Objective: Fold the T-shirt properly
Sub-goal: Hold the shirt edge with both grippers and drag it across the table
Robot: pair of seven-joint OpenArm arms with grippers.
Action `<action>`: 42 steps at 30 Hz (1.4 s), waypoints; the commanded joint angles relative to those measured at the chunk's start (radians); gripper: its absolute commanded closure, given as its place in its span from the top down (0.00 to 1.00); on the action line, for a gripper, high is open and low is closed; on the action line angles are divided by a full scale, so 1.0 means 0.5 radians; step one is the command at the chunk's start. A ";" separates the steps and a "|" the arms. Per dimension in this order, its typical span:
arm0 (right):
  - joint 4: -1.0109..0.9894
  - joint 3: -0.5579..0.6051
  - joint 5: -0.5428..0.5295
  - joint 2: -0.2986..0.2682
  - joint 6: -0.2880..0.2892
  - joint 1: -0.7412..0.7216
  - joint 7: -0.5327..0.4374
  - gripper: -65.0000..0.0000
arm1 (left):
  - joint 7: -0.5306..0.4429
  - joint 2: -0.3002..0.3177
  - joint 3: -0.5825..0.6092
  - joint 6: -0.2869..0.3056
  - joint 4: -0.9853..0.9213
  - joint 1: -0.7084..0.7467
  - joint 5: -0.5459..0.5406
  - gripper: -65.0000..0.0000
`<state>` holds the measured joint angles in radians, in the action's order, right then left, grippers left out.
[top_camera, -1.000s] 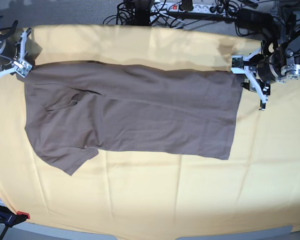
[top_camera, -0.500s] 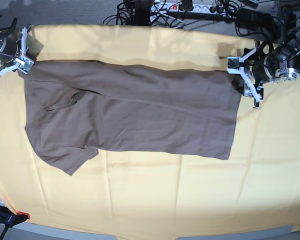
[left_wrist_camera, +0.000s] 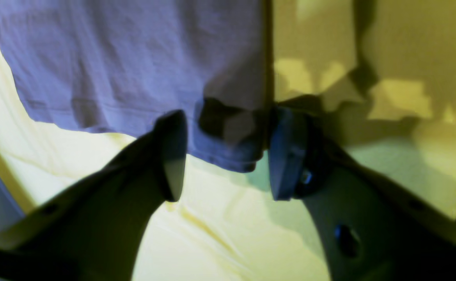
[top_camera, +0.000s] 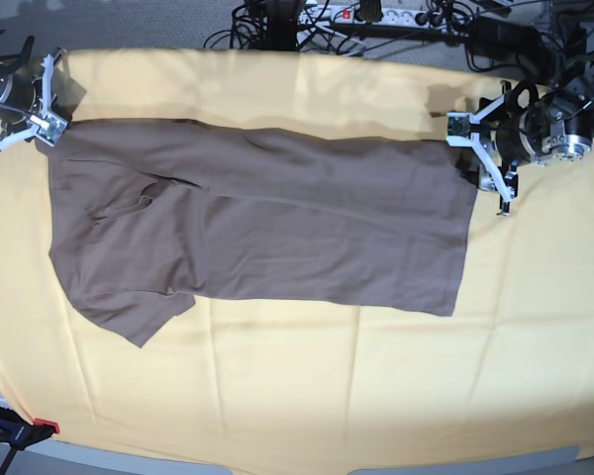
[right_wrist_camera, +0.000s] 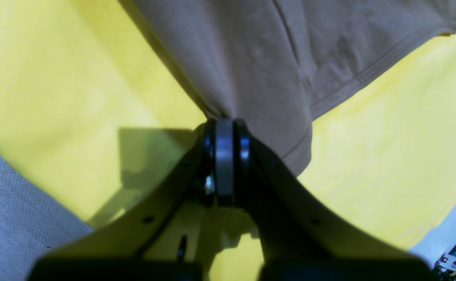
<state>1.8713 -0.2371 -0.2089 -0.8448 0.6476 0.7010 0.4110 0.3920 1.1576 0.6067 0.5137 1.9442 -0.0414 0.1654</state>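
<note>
Broadly, the pale-yellow cloth [top_camera: 297, 396] is covering the whole work surface, and the T-shirt [top_camera: 267, 228] is lying flat across its upper half, already folded lengthwise into a long band, with one sleeve [top_camera: 134, 315] poking out toward 7 o'clock. At the band's 10 o'clock corner, the right gripper [right_wrist_camera: 224, 132] is sitting with its jaws pressed together; in the right wrist view the fabric is gathering into creases running straight into them, so it is clenching the shirt's corner. At about 2 o'clock, the left gripper [left_wrist_camera: 222, 154] is standing with its jaws spread, the hem corner lying between the fingers [left_wrist_camera: 171, 156] but not pinched.

The risk, as I judge it, is lopsided handling: with one corner gripped and the other free, any lift or pull is likely to drag the band askew. If the left jaws close while sitting this shallow on the hem, they may catch only the top layer, or the yellow cloth underneath.
</note>
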 commanded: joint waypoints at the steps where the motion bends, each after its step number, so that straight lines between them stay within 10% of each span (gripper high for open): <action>1: 0.024 -0.021 -0.007 -0.040 -0.017 -0.005 -0.014 0.03 | -0.010 0.039 -0.024 -0.020 0.001 -0.018 0.021 0.46; 10: 0.024 -0.021 -0.008 -0.040 -0.016 -0.005 -0.014 0.03 | -0.051 -0.047 -0.024 -0.018 -0.110 -0.017 0.021 0.45; 15: 0.024 -0.021 -0.006 -0.040 -0.017 -0.005 -0.014 0.03 | -0.017 -0.053 -0.024 -0.061 -0.105 -0.018 0.021 0.00; 24: 0.053 -0.021 -0.007 -0.041 -0.015 -0.005 0.060 0.03 | 0.101 0.088 -0.024 -0.081 0.095 -0.018 0.021 0.00; 32: 0.066 -0.021 -0.008 -0.041 -0.015 -0.005 0.092 0.03 | 0.106 0.106 -0.024 -0.163 0.114 -0.018 0.018 0.27; 38: 0.066 -0.021 -0.007 -0.040 -0.015 -0.005 0.092 0.03 | 0.101 0.106 -0.024 -0.186 0.114 -0.017 0.005 0.00; 42: 0.066 -0.021 -0.008 -0.041 -0.016 -0.005 0.091 0.02 | 0.108 0.106 -0.024 -0.260 0.114 -0.018 0.005 0.00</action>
<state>1.8912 -0.2371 -0.2092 -0.8448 0.6476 0.7010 0.4610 0.4458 1.1854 0.6041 0.3962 1.9907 -0.0387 0.1650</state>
